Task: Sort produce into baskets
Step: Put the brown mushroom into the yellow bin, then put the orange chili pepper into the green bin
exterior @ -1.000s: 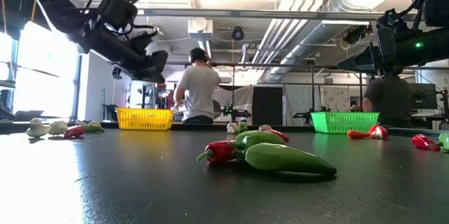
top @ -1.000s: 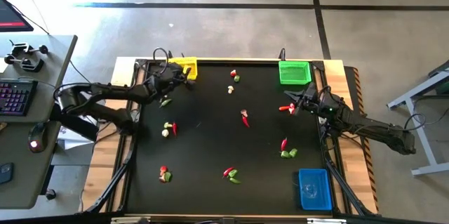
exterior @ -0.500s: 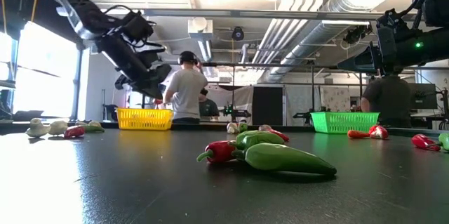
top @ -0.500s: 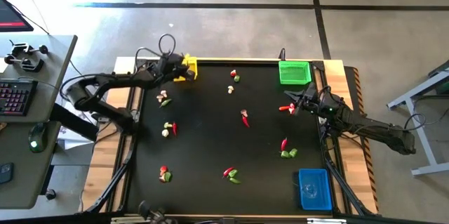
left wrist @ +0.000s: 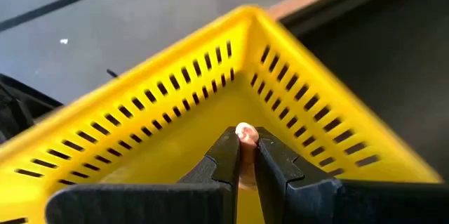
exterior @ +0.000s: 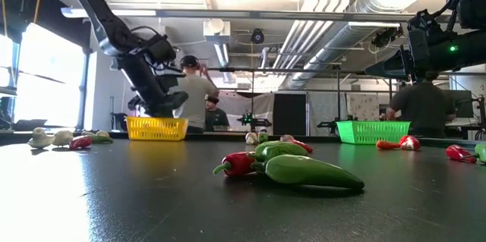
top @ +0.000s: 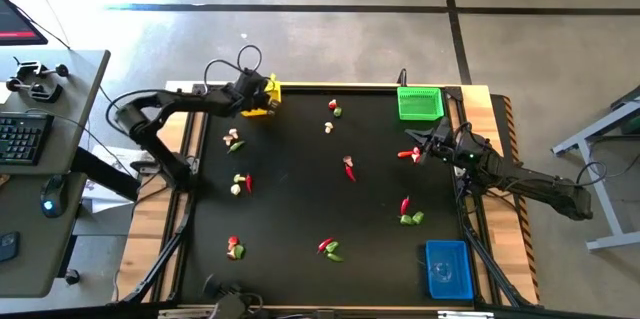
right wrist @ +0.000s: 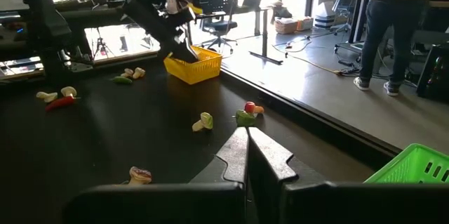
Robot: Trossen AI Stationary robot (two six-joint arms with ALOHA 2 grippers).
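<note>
Moved over within the last second, from above the bench's left part to right over the yellow basket (top: pixel 265 97) at the far left corner: left claw (left wrist: pixel 244 155), now pointing down into it. Pinching a small cream-white bulb (left wrist: pixel 245 134) between the tips, just above the basket floor, not yet released. Probably next: a small opening to drop it in.

Unchanged meanwhile: right claw (right wrist: pixel 247 148), pressed together and empty, waiting near the bench's right edge beside a red chilli piece (top: pixel 408 154), just in front of the green basket (top: pixel 419 102). Blue basket (top: pixel 447 269) at the near right corner.

Left scattered on the bench (top: pixel 300 189): many red, green and white pieces, so sorting far from finished.
</note>
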